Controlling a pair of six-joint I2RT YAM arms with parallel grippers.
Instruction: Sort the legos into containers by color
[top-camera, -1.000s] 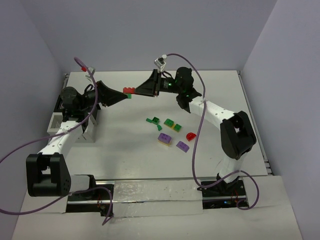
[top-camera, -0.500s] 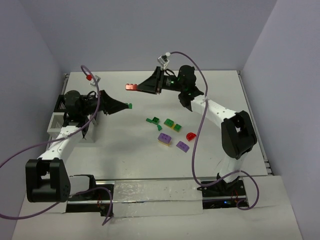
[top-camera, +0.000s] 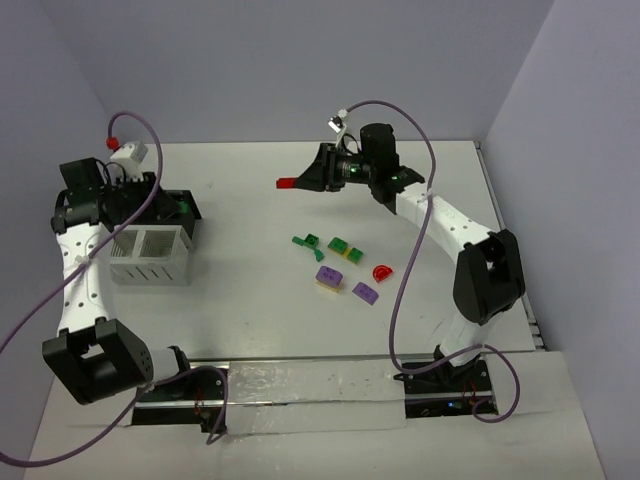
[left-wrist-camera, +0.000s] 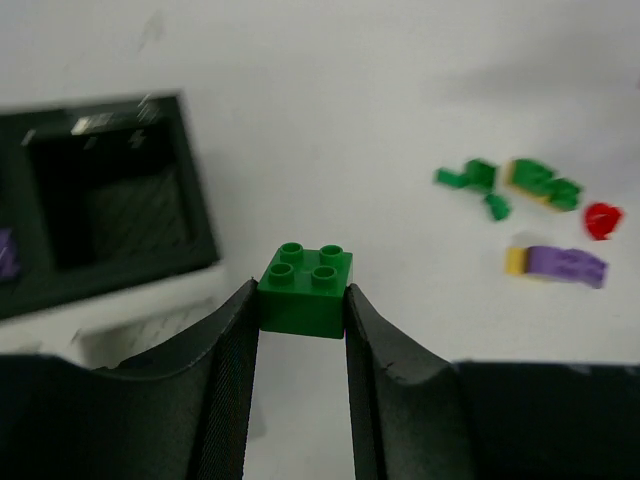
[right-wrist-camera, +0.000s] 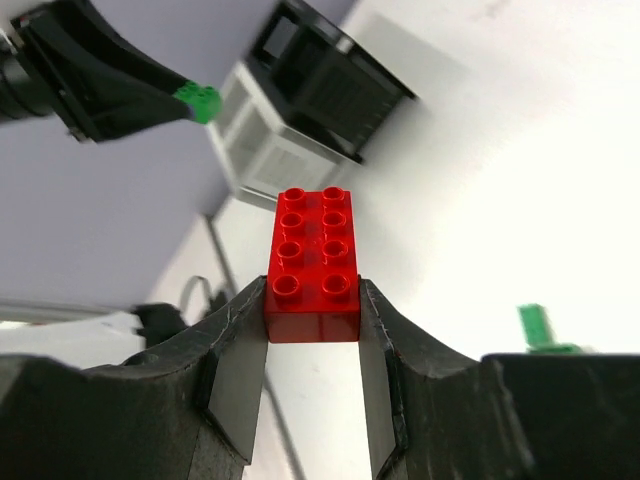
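Firstly, in the top external view, the left gripper (top-camera: 178, 208) is seen at the small black square tray (top-camera: 190, 226), which stands against the white slatted-sided plastic box (top-camera: 148, 262). The right gripper (top-camera: 298, 182) is raised over the far middle of the table (top-camera: 250, 310). The loose green, yellow, purple and red bricks (top-camera: 345, 250) are left lying in the centre.

Next, in the left wrist view, a small green four-stud brick (left-wrist-camera: 305, 290) is clamped between the jaws, only at their very tips. The tray is seen below and to the left, not directly under it. If the brick is released here, it may strike the rim or fall outside.

Lastly, in the right wrist view, a long red eight-stud brick (right-wrist-camera: 311, 262) is pinched by the jaws at its near end, with most of it sticking out. It could be turned in the grip or lost on a quick swing. As both arms need the same containers, a collision near them is also possible.
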